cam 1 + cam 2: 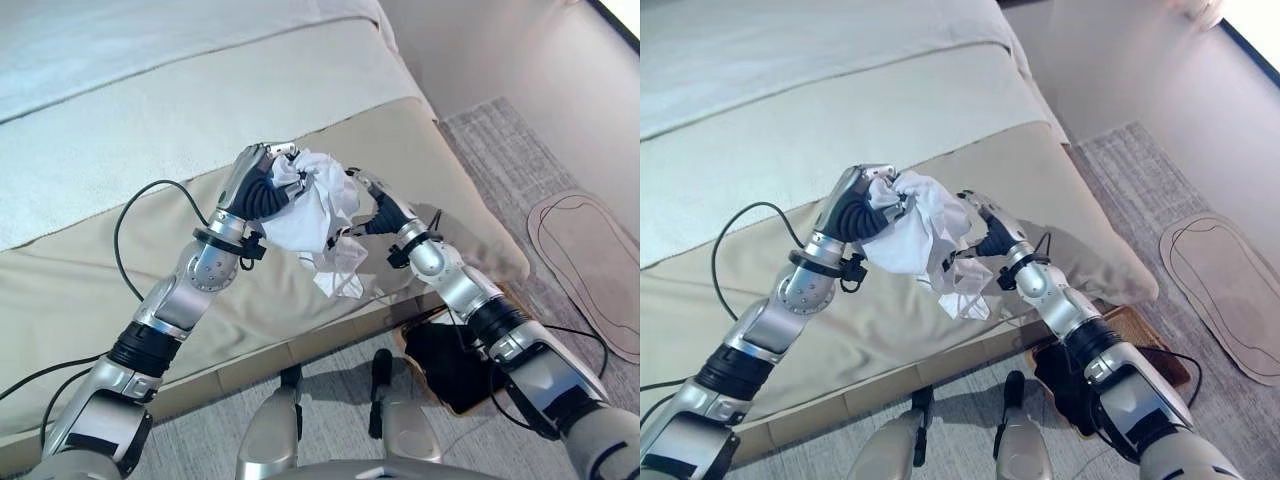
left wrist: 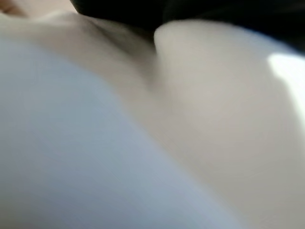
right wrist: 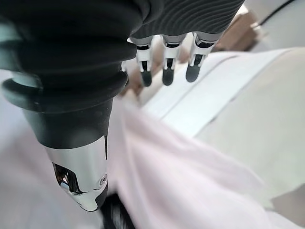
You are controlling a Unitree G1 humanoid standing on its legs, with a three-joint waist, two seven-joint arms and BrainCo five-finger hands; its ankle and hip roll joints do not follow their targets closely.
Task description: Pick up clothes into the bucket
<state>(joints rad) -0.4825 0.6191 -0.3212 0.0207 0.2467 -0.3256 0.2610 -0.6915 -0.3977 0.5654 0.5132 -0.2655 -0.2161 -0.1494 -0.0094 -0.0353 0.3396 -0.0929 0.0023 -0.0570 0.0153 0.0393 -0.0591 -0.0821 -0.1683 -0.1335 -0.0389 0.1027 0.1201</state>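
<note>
Broadly, the upper left of both eye views is taken up by the bed (image 1: 150, 110), its top cut off by the frame edge and its beige front edge running up toward centre right. Grey carpet (image 1: 500, 150) is seen along the right side, with open room between the bed corner and an oval mat (image 1: 590, 260) that is clipped at the right edge. At lower right a dark-lined bucket (image 1: 450, 370) is largely hidden behind the right forearm; only part of its rim and inside can be made out. At centre frame a white cloth (image 1: 315, 205) is held up clear of the bed, bunched at the top and hanging loose below. The left hand (image 1: 255, 180) is curled round the cloth's upper left, though its fingers are mostly buried in the folds. The right hand (image 1: 985, 232) is set against the cloth's right side; nothing is gripped yet, as its fingers (image 3: 164, 67) are seen extended just past pale fabric in the right wrist view. Blurred pale surfaces and a black shape along the top can be made out in the left wrist view.
</note>
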